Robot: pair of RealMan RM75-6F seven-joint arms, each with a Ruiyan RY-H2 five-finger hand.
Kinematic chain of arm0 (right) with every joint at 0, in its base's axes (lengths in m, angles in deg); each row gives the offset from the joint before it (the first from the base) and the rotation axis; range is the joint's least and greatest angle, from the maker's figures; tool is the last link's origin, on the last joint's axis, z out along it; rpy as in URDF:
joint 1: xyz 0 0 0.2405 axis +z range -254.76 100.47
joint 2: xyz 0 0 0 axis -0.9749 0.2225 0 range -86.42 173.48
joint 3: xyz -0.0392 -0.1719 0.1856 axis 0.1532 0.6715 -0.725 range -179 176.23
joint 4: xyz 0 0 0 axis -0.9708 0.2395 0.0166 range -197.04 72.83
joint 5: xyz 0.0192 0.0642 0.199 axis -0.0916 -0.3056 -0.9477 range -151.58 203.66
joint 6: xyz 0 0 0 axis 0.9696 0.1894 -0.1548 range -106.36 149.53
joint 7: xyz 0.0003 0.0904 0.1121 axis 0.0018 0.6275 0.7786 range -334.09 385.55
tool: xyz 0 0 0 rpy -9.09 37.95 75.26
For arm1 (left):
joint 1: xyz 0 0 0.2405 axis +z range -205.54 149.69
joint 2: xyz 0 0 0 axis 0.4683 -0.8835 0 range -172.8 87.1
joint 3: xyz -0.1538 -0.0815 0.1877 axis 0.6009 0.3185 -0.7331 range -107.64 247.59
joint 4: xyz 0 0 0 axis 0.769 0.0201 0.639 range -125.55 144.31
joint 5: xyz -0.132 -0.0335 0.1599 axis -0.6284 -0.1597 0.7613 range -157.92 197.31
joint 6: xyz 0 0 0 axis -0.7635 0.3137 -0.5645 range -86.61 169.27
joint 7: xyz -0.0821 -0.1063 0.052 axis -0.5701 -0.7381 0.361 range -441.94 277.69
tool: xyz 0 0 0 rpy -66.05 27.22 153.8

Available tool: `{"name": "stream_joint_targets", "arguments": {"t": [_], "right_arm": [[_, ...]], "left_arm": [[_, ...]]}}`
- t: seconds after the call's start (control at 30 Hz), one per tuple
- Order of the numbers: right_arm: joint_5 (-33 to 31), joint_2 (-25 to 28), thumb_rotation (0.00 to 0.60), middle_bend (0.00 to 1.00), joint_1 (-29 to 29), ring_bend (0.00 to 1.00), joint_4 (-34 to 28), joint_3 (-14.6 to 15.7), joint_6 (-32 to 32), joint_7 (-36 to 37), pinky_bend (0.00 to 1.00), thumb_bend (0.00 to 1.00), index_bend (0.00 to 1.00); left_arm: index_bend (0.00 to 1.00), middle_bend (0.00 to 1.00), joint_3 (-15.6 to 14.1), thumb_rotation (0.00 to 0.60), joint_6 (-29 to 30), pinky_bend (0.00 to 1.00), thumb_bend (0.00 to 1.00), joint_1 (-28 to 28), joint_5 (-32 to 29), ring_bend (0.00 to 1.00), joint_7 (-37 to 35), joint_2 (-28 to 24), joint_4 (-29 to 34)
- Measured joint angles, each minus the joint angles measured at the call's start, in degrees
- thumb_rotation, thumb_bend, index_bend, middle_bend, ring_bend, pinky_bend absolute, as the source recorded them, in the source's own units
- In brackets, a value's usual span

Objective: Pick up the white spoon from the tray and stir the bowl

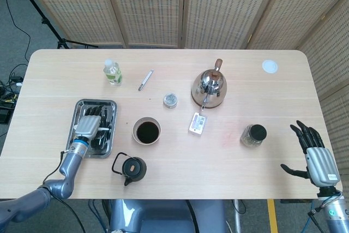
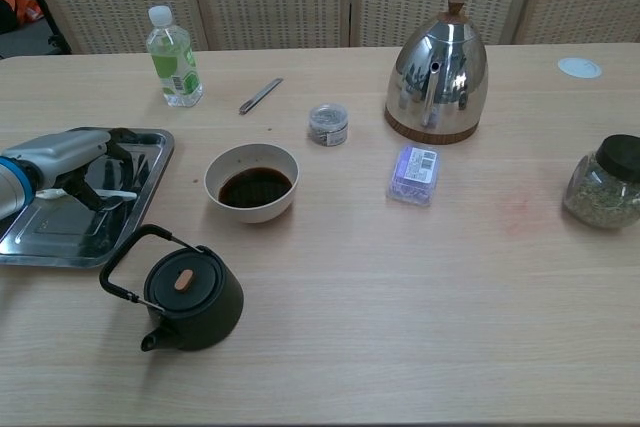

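The white spoon (image 2: 112, 194) lies level over the metal tray (image 2: 62, 247) at the table's left, its handle end showing white (image 1: 103, 129) in the head view. My left hand (image 2: 66, 159) hangs over the tray with its fingers curled down around the spoon, gripping it. The white bowl (image 2: 252, 182) of dark liquid stands just right of the tray, also seen as the bowl (image 1: 146, 131) from above. My right hand (image 1: 314, 155) is over the table's near right corner, open with fingers spread, holding nothing.
A black teapot (image 2: 186, 297) stands in front of the bowl, close to the tray's near right corner. Behind are a green bottle (image 2: 173, 57), a metal stick (image 2: 260, 95), a small tin (image 2: 328, 124), a steel kettle (image 2: 443, 72), a purple packet (image 2: 414, 172) and a jar (image 2: 605, 182).
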Motion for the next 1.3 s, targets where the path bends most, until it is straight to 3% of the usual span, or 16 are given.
{"name": "stream_joint_targets", "arguments": {"t": [0.2,0.43,0.83,1.03,1.3], "right_arm": [[0.1,0.0,0.6,0.0,0.0,0.0,0.1,0.0,-0.1,0.3,0.0,0.0,0.0],[0.2,0.1,0.6,0.0,0.1,0.0,0.2,0.0,0.0,0.9,0.0,0.0,0.0],[0.5,0.0,0.6,0.0,0.2,0.0,0.0,0.3,0.3,1.1,0.0,0.0,0.0],[0.6,-0.1,0.6,0.0,0.3,0.0,-0.2,0.5,0.6,0.9,0.0,0.0,0.0],[0.7,-0.2,0.6,0.0,0.4,0.0,-0.3,0.6,0.7,0.6,0.0,0.0,0.0]], "left_arm": [[0.64,0.0,-0.1,0.6,0.0,0.0,0.37,0.0,0.0,0.0,0.3,0.3,-0.2],[0.65,0.0,0.2,0.6,0.8,0.0,0.41,0.1,-0.2,0.0,0.6,-0.3,0.8],[0.66,0.0,1.2,0.6,4.7,0.0,0.41,1.5,1.3,0.0,-1.2,-7.1,12.7],[0.66,0.0,2.0,0.6,5.9,0.0,0.41,2.8,5.2,0.0,-14.5,-11.6,20.3],[0.66,0.0,1.3,0.6,10.3,0.0,0.41,3.6,18.1,0.0,-49.8,-15.9,24.9]]}}
